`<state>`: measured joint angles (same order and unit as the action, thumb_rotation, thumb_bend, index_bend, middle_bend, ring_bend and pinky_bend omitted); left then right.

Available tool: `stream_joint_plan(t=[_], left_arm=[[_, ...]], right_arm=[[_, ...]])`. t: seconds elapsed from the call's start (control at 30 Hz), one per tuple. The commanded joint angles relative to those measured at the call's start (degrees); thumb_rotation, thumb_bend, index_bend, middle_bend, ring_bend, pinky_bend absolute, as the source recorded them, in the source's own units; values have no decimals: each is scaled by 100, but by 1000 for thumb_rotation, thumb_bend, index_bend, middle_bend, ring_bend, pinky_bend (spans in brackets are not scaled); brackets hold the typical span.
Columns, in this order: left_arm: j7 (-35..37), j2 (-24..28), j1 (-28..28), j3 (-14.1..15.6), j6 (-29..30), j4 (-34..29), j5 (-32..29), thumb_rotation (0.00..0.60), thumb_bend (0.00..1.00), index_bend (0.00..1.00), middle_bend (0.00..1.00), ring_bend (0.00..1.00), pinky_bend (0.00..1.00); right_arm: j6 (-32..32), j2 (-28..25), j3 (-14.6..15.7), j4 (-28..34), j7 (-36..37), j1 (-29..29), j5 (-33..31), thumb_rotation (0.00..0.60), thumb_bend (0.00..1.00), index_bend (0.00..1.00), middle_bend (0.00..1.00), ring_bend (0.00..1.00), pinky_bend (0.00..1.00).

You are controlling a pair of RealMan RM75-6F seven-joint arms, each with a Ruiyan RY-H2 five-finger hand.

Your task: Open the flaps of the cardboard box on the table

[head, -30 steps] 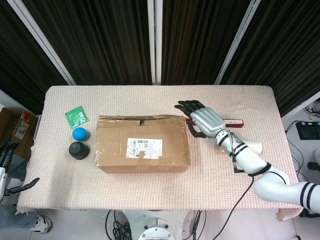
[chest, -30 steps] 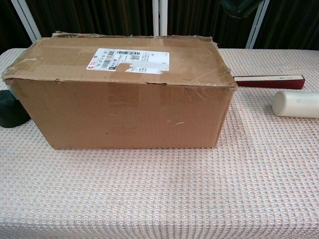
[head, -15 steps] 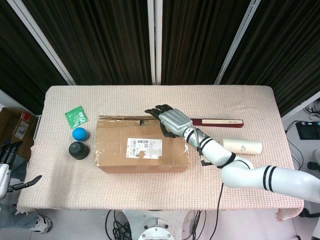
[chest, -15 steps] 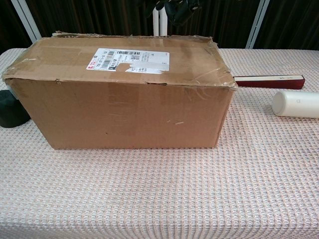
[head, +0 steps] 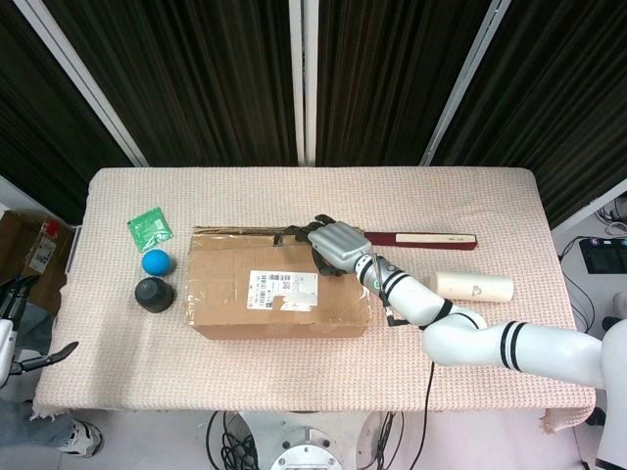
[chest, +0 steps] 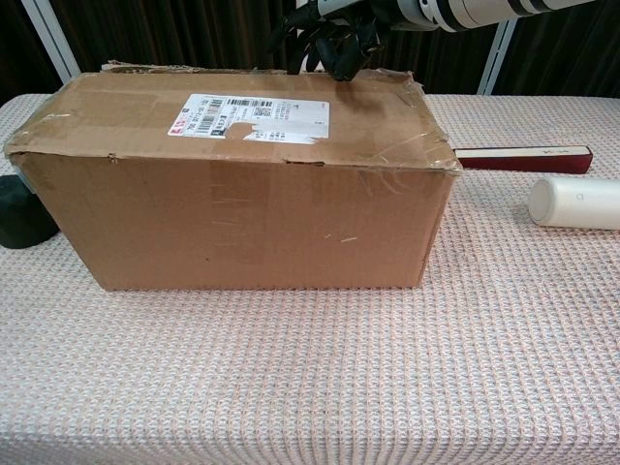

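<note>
The brown cardboard box (head: 279, 289) lies at the table's middle with its flaps down and a white label on top; it fills the chest view (chest: 242, 194). My right hand (head: 333, 243) hangs over the far right part of the box top. Its dark fingers (chest: 334, 39) are spread and point down at the far edge of the top flap, seemingly touching it. It holds nothing. My left hand (head: 12, 313) hangs off the table's left side, raised and away from the box, fingers apart and empty.
Left of the box lie a green packet (head: 149, 230), a blue ball (head: 156, 261) and a dark round object (head: 154, 294). To the right are a long dark-red box (head: 421, 238) and a white cylinder (head: 475, 287) on its side.
My right hand has swung left from beside the dark-red box to above the cardboard box, then dropped its fingers to the far top edge. The box has not moved.
</note>
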<state>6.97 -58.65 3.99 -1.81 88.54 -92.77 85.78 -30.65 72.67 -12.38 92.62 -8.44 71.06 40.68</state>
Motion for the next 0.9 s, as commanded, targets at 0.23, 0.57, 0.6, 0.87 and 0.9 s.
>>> stream_joint_plan(t=[0.23, 0.57, 0.6, 0.87, 0.9], left_arm=[[76, -44, -4, -34, -34, 81, 4, 340, 19, 88, 117, 87, 180], [76, 10, 15, -78, -49, -46, 46, 340, 19, 86, 117, 87, 180], [73, 12, 18, -81, -50, -59, 51, 340, 19, 85, 117, 87, 180], [50, 47, 60, -123, -53, -213, 115, 339, 18, 85, 117, 87, 180], [35, 54, 69, -130, -54, -240, 126, 339, 18, 85, 117, 87, 180]], right_arm=[[111, -132, -32, 103, 303, -8, 87, 600, 912, 155, 277, 248, 0], [-80, -815, -603, 933, 1283, -692, 987, 600, 903, 95, 350, 379, 0], [-71, -907, -669, 1039, 1422, -785, 1099, 600, 901, 86, 355, 387, 0], [62, -1714, -1155, 1900, 2698, -1636, 2333, 600, 883, 10, 367, 392, 0], [21, -1825, -1207, 2046, 2924, -1800, 2581, 600, 881, 3, 367, 392, 0]])
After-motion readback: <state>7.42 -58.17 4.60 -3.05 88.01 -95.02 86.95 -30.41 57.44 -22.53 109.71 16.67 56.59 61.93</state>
